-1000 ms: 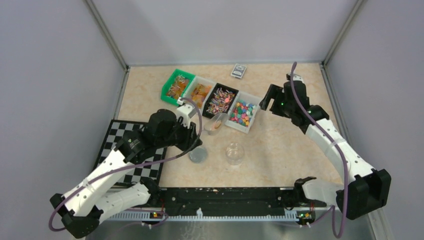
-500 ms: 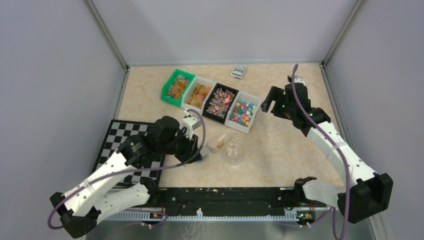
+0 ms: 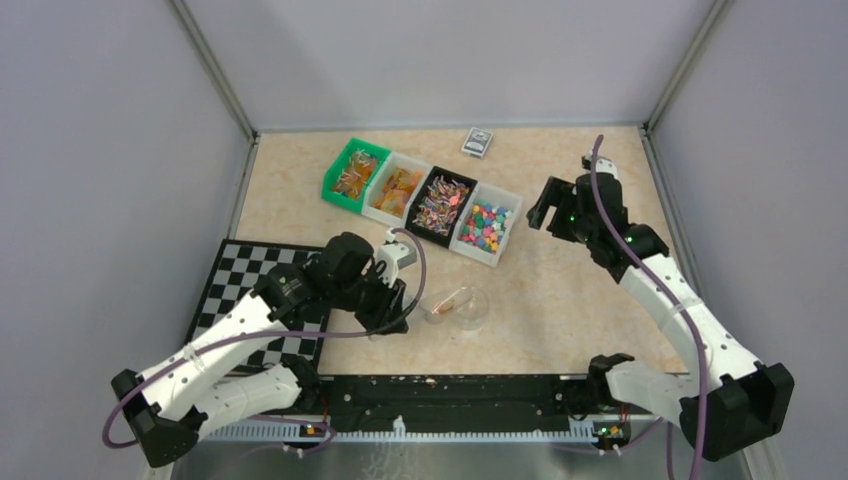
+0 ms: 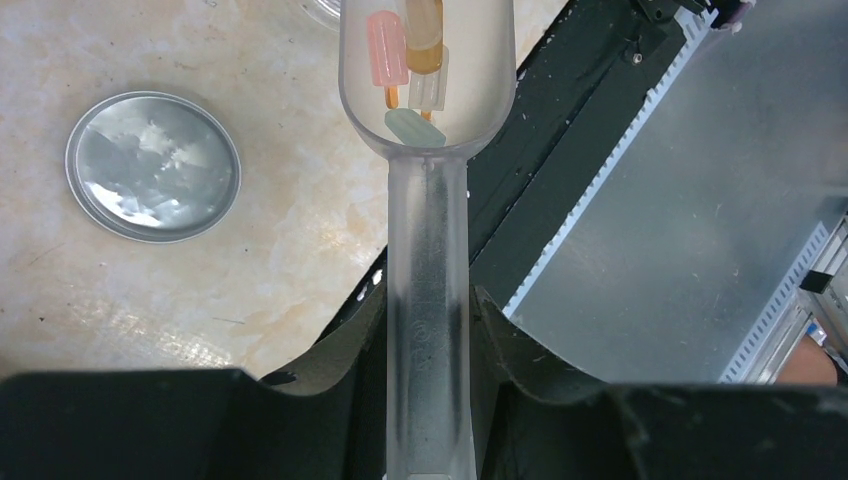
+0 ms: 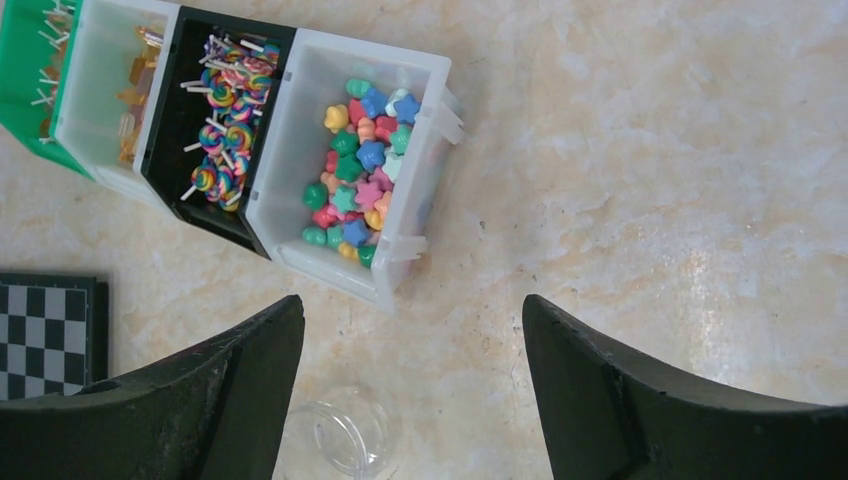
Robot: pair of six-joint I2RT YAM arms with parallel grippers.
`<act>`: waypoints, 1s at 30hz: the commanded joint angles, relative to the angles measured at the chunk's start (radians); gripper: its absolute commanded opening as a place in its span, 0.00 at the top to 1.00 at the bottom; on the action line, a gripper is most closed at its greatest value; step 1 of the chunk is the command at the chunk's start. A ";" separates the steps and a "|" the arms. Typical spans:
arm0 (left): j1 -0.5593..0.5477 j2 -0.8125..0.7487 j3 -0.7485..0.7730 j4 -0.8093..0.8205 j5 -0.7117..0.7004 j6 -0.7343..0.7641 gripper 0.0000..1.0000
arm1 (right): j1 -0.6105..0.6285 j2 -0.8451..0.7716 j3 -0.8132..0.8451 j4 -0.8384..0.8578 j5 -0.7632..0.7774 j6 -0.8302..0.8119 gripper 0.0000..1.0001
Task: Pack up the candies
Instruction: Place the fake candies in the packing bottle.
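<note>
My left gripper is shut on the handle of a clear plastic scoop. A few candies lie in the scoop's bowl: pink, orange, white and pale green pieces on sticks. In the top view the left gripper holds the scoop with its tip at the rim of the small clear cup. More candies fill a row of bins at the back. My right gripper hangs open above the table, right of the bins, with nothing between its fingers; the cup shows below it.
The round silver lid lies flat left of the scoop. A checkered board lies under the left arm. The bins run from green to white. A small grey box sits at the back. Dark rail along the near edge.
The left arm has carried the scoop from beside the bins toward the near side, up to the clear cup. The right arm has shifted slightly, still open.
</note>
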 commanded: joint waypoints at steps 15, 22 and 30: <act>-0.005 0.224 0.125 -0.041 0.030 0.113 1.00 | 0.004 -0.039 -0.001 0.021 0.013 -0.026 0.21; -0.005 0.308 0.231 -0.132 0.022 0.143 1.00 | 0.003 -0.042 -0.006 0.023 0.016 -0.034 0.21; -0.005 0.349 0.270 -0.196 0.024 0.151 1.00 | 0.003 -0.048 -0.010 0.022 0.027 -0.042 0.21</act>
